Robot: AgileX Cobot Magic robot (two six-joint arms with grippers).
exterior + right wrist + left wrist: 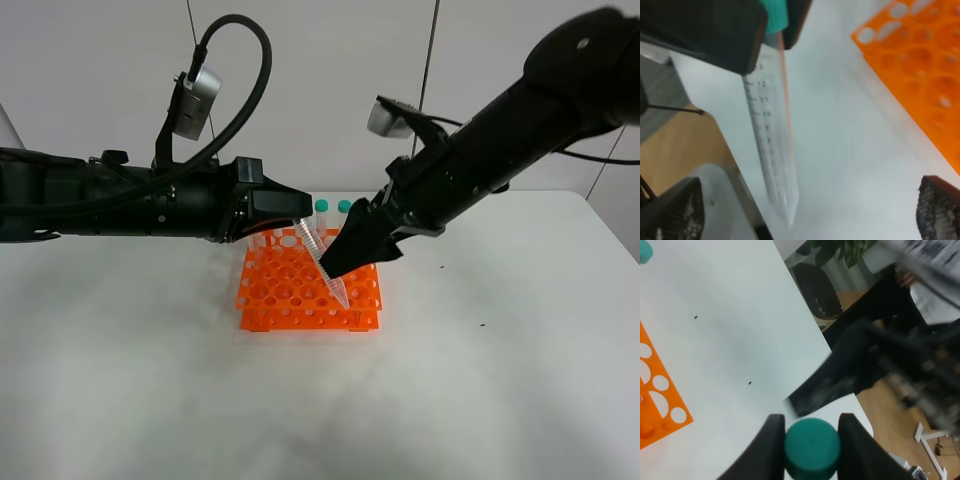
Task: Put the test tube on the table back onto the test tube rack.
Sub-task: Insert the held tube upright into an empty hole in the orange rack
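From the high camera, the left pincer (296, 215) reaches in from the left and holds the test tube (309, 243) by its top end. The tube hangs tilted in the air, with its pointed tip down over the near right part of the orange test tube rack (290, 290). Whether the tip touches the rack cannot be told. The right pincer (345, 258) comes down from the upper right and partly covers the tube. One rack stands on the white bench (480, 380). Two teal caps (321, 207) show at the rack's far side, which makes three tubes with the held one. Clear shapes beside the left pincer are too hidden to count.

The left wrist camera shows the grip. The tube's green cap (812, 447) is clamped between two black fingers (765, 450), touching both. One more cap sits at a corner of the picture, and the right arm (875, 365) is a dark blur.

The right wrist camera shows the tube's printed scale. It also shows the right pincer's two pads (675, 210) standing wide, well clear of the tube.
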